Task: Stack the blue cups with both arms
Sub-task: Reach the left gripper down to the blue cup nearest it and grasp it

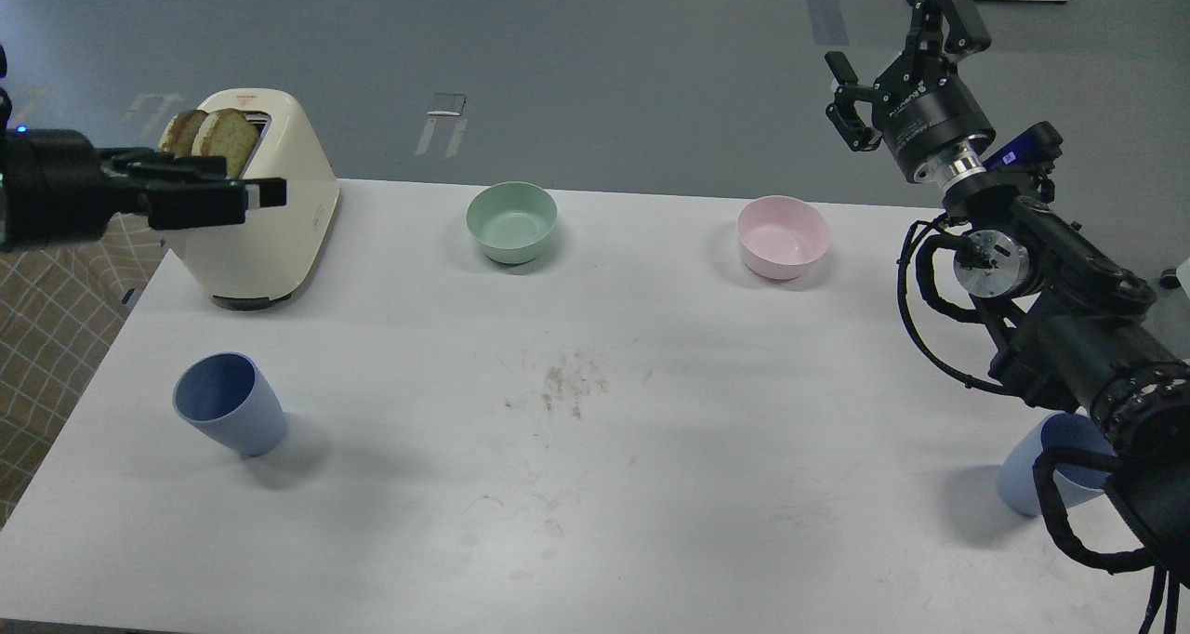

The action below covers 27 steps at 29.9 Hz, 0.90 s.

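One pale-blue cup (228, 416) stands open end up at the near left of the white table (595, 504). The other blue cup (1023, 476) stands at the near right edge, partly hidden behind my right forearm. My left gripper (251, 183) comes in from the left edge and points right in front of the toaster, well above and behind the left cup. It is seen side-on and dark, looks open and holds nothing. My right gripper (869, 20) is raised beyond the table's far right corner, open and empty, far from both cups.
A cream toaster (279, 234) with two toast slices (209, 134) stands at the far left. A mint-green bowl (511, 220) and a pink bowl (783, 234) sit along the far edge. A checked cloth (46, 336) lies off the table's left edge.
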### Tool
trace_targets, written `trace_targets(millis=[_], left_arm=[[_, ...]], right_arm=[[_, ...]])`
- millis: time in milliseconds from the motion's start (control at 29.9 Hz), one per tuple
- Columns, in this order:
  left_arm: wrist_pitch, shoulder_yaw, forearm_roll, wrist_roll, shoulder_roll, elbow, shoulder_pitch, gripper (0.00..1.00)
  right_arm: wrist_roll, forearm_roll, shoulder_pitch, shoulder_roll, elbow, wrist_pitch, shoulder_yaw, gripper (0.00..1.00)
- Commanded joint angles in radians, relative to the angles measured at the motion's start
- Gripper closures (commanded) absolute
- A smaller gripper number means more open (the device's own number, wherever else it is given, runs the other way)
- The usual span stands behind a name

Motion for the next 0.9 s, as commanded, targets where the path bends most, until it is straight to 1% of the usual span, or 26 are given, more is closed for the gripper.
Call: trace_targets(millis=[0,33,67,134,167,234,268,335,435,569,736,770,837,870], left_arm=[[0.000,0.122,0.069,0.000,0.081,0.001,0.020,0.03],[0.008,0.142,0.069,0.000,0.086,0.001,0.020,0.03],[0.043,0.185,0.069,0.000,0.087,0.003,0.020,0.03],[0.082,0.250,0.072,0.000,0.083,0.015,0.020,0.03],[0.097,0.288,0.070,0.000,0.076,0.030,0.020,0.03],[0.108,0.323,0.069,0.000,0.064,0.052,0.020,0.03],[0.108,0.324,0.069,0.000,0.064,0.052,0.020,0.03],[0.110,0.336,0.063,0.000,0.026,0.104,0.022,0.03],[0.110,0.342,0.061,0.000,-0.019,0.141,0.023,0.03],[0.110,0.342,0.046,0.000,-0.057,0.155,0.025,0.03],[0.111,0.344,0.044,0.000,-0.114,0.235,0.046,0.07],[0.111,0.344,0.044,0.000,-0.120,0.245,0.046,0.08],[0.110,0.345,0.046,0.000,-0.126,0.267,0.054,0.17],[0.110,0.344,0.044,0.000,-0.129,0.271,0.066,0.25]], right_arm=[[0.000,0.000,-0.002,-0.003,0.001,0.000,0.000,0.00],[0.000,0.000,-0.002,-0.003,0.001,0.000,0.000,0.00],[0.000,0.000,-0.003,-0.003,0.001,0.000,0.000,0.00],[0.000,0.000,-0.006,0.002,0.004,0.000,0.000,0.00],[0.000,0.000,-0.008,0.003,0.004,0.000,0.000,0.00],[0.000,0.000,-0.008,0.005,0.004,0.000,0.000,0.00],[0.000,0.000,-0.008,0.005,0.004,0.000,0.000,0.00],[0.000,0.000,-0.008,0.003,0.004,0.000,0.000,0.00],[0.000,0.000,-0.008,0.003,0.004,0.000,0.000,0.00],[0.000,0.000,-0.011,0.002,0.003,0.000,0.000,0.00],[0.000,0.000,-0.015,0.000,0.003,0.000,0.000,0.00],[0.000,0.000,-0.015,-0.001,0.003,0.000,0.000,0.00],[0.000,0.000,-0.017,-0.001,0.003,0.000,0.000,0.00],[0.000,0.000,-0.017,-0.001,0.003,0.000,0.000,0.00]])
